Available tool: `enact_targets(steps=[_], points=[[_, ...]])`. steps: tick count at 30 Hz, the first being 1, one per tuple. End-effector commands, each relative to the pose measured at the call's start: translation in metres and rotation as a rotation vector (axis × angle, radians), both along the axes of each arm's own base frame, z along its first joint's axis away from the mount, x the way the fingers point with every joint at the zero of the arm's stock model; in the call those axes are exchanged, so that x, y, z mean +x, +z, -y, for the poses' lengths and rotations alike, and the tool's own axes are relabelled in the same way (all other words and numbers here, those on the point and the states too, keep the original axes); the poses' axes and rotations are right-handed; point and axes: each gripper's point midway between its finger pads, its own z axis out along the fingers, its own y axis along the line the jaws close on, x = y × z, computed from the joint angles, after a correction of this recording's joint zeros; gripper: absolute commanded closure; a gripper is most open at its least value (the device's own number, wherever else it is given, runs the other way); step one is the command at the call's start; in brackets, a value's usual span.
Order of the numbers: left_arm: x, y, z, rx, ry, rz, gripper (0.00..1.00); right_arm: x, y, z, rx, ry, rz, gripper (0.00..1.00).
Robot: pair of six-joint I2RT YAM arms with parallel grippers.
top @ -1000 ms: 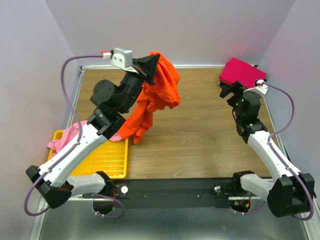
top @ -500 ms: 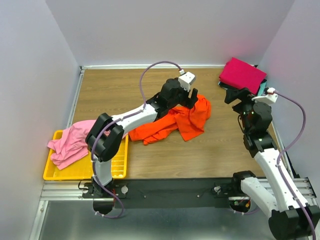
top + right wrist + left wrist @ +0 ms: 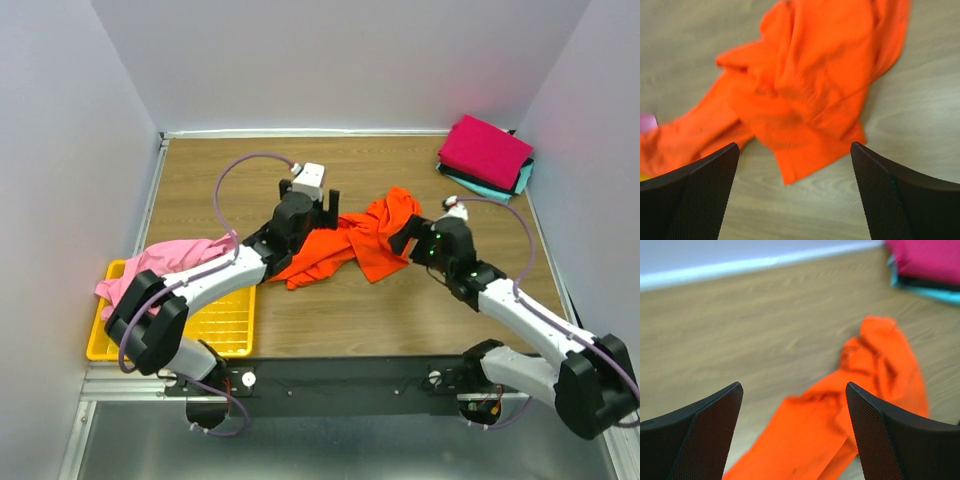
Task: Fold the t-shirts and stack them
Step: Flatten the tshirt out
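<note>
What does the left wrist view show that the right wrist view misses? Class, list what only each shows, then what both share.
Only the left wrist view: the folded stack, magenta on top, and the pale strip at the wall's foot. Only the right wrist view: a sliver of pink cloth at the left edge. Both: the crumpled orange t-shirt lying on the wooden table, framed by the open left gripper and the open right gripper, neither holding anything.
</note>
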Motion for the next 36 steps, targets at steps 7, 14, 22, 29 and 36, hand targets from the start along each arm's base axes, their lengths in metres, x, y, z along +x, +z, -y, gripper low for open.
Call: enact_targets(steps=[7, 14, 22, 29, 36], points=[[-0.028, -0.021, -0.058, -0.081, 0.132, -0.051, 0.09, -0.044, -0.068, -0.04, -0.139, 0.094, -0.184, 0.06], [-0.036, -0.018, -0.077, -0.095, 0.176, -0.049, 0.09, -0.055, -0.099, -0.055, -0.267, 0.13, -0.261, 0.16], [-0.043, -0.013, -0.09, -0.118, 0.195, -0.033, 0.09, -0.045, -0.1, -0.079, -0.327, 0.171, -0.254, 0.24], [-0.046, -0.009, -0.1, -0.12, 0.219, -0.021, 0.09, -0.052, -0.115, -0.078, -0.46, 0.145, -0.299, 0.3], [-0.052, -0.001, -0.104, -0.145, 0.219, -0.001, 0.09, -0.059, -0.133, -0.068, -0.532, 0.095, -0.367, 0.61]])
